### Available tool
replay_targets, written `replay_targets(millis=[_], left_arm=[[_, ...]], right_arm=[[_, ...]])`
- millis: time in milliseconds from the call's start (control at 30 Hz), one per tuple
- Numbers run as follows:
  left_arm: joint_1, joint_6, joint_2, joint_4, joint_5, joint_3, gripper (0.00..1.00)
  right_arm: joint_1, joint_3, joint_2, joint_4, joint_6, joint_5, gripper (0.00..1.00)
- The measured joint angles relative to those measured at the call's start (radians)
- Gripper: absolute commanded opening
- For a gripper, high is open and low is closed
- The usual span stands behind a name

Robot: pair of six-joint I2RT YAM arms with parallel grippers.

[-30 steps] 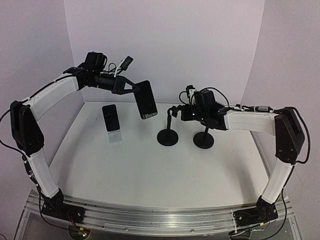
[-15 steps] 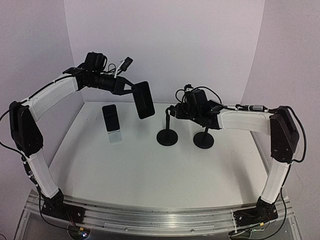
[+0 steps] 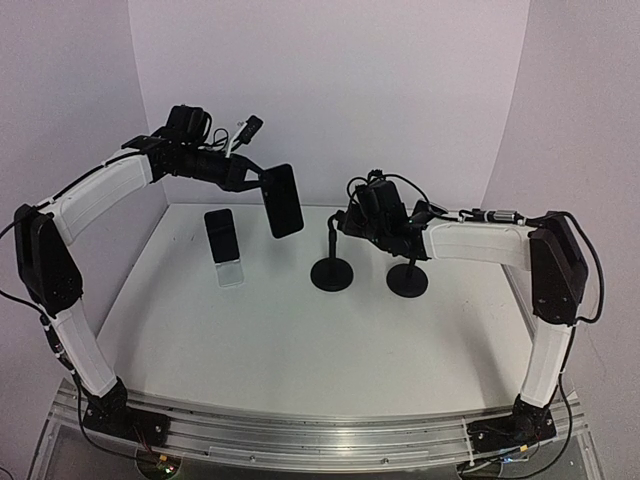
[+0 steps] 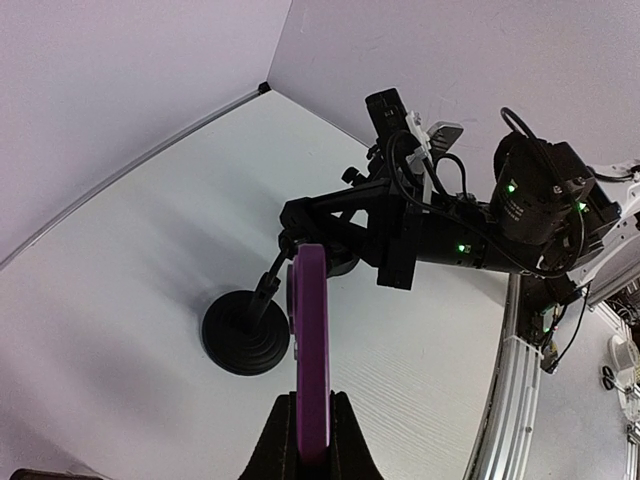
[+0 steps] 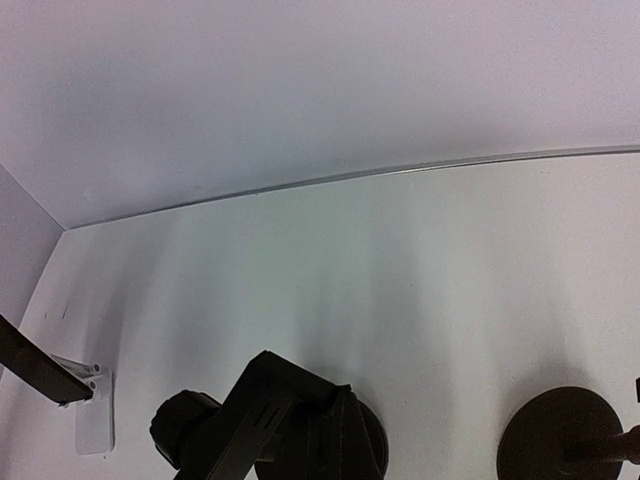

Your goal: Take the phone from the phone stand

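– Both arms have shifted left: the right gripper now sits at the head of the phone stand, and the left gripper has carried the phone slightly farther from it.
– Grips?
– Left is clamped on the phone's edge, holding it in the air, clear of the stand. Right is closed; whether it pinches the stand, I cannot tell.
– Risk?
– With that narrow edge hold, a quick swing could drop the phone onto the bench.
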Motion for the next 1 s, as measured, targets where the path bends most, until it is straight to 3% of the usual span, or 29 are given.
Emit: replay_targets(millis=[200, 633, 1000], left_arm=[[0.0, 0.021, -0.003, 0.002, -0.003, -0.005, 0.0], [0.0, 0.047, -0.01, 0.002, -0.001, -0.059, 0.0], [0.0, 0.056, -0.011, -0.023, 0.068, -0.112, 0.0]], right_arm=[[0.001, -0.006, 0.001, -0.005, 0.028, -0.005, 0.0], [0.004, -0.025, -0.029, -0.005, -0.037, -0.064, 0.17], [0.005, -0.032, -0.079, -0.044, -0.09, -0.123, 0.24]])
